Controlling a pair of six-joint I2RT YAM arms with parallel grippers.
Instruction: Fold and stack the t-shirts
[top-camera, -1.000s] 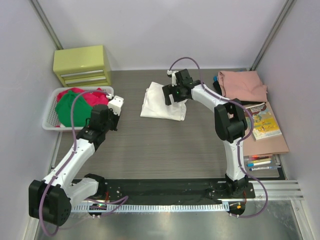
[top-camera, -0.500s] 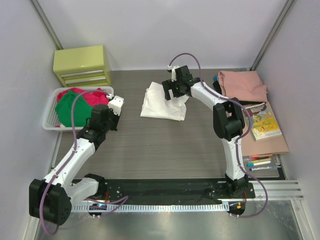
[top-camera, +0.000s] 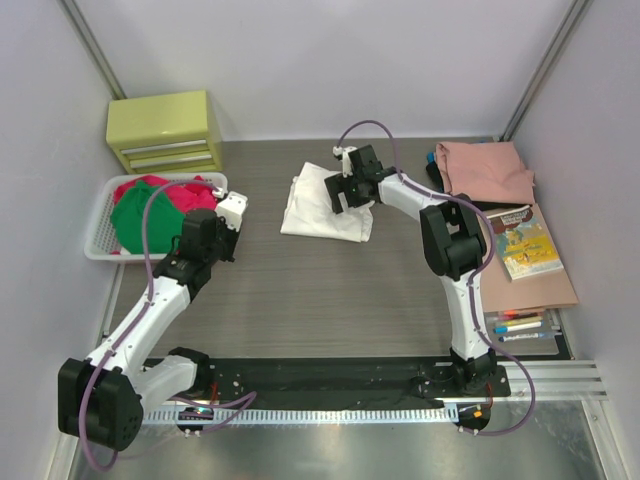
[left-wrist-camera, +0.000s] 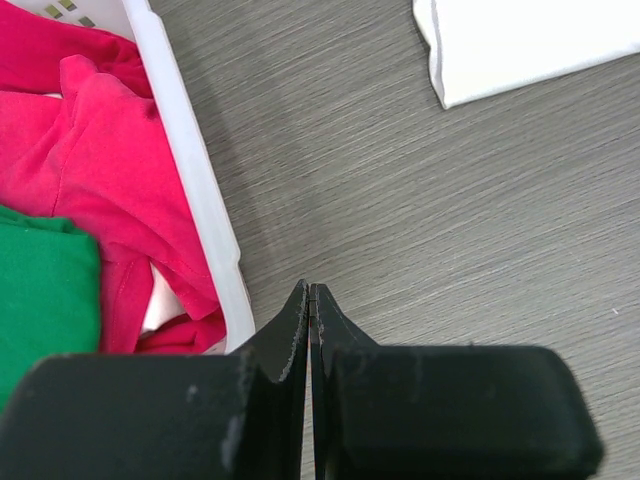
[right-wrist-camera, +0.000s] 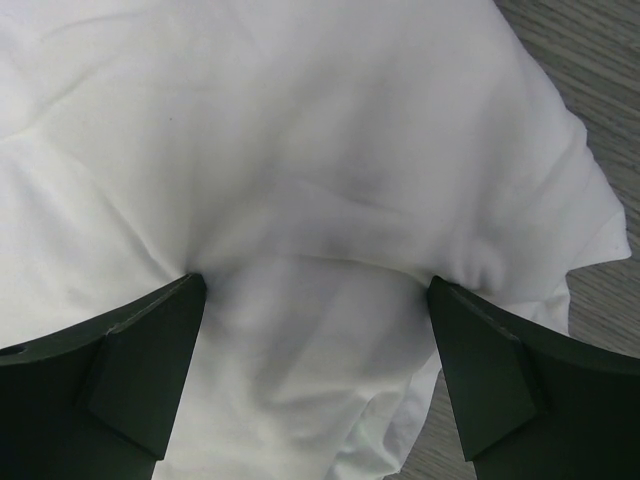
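White t-shirt (top-camera: 312, 214), folded, softly creased

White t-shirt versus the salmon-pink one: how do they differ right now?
The white t-shirt lies mid-table; the salmon-pink t-shirt lies at the far right edge. The open right gripper sits on the white t-shirt; no gripper touches the salmon-pink one. Both lie outside the basket.

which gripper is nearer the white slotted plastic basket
Left. The left gripper, shut, is beside the white plastic basket; the right gripper is far off, open on the white cloth shirt.
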